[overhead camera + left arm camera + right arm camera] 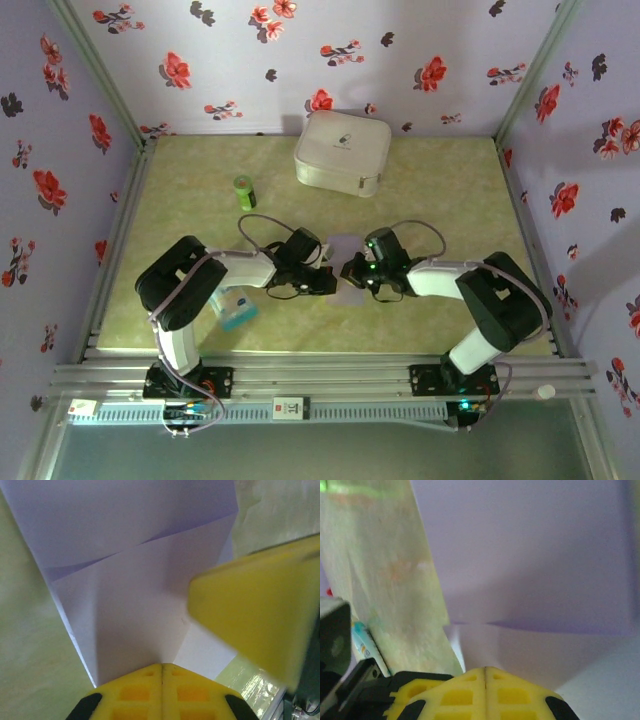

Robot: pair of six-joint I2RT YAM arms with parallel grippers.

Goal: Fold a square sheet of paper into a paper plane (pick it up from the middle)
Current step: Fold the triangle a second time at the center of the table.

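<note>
One blue-and-white packet [238,312] lies near-left, with one green bottle [245,192] beyond it. The left gripper [162,672], jaws closed, pinches a raised crease of the one square sheet of paper [346,247], creased at mid-table. One white case [342,152] sits far behind. The right gripper [485,672] is closed too, tips at the sheet's right side.

White case [342,152], green bottle [244,192] guard the table's [450,200] far edge; left gripper [332,283], right gripper [350,268] crowd its middle; far corners free.

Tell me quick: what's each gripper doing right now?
Left gripper: closed, pinching the thin pale lavender sheet of paper.
Right gripper: closed, tips at the same sheet; grip cannot be told.
</note>
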